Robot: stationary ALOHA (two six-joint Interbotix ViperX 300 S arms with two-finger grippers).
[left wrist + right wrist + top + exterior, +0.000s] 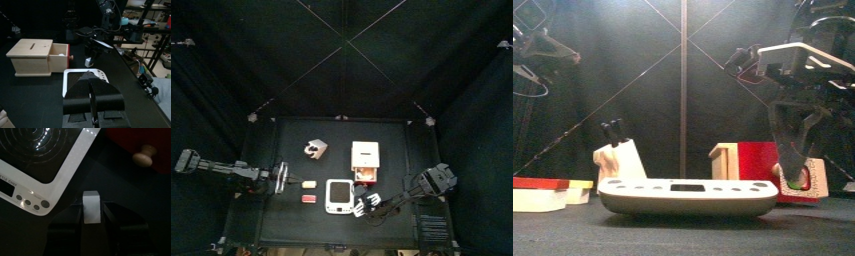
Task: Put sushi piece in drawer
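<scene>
The drawer is a cream cabinet with a red front at mid-table; it also shows in the left wrist view. The sushi piece, red on white, lies on the table left of the white device and shows low at the left in the front view. My right gripper hangs low beside the drawer's red front; its jaws stand part open with a white block between them, and the drawer's wooden knob is close ahead. My left gripper is shut, empty and raised at the left.
A flat white device with a dark centre lies at the table's front, just beside my right gripper. A small knife block stands at the back left. A yellow piece lies by the sushi piece.
</scene>
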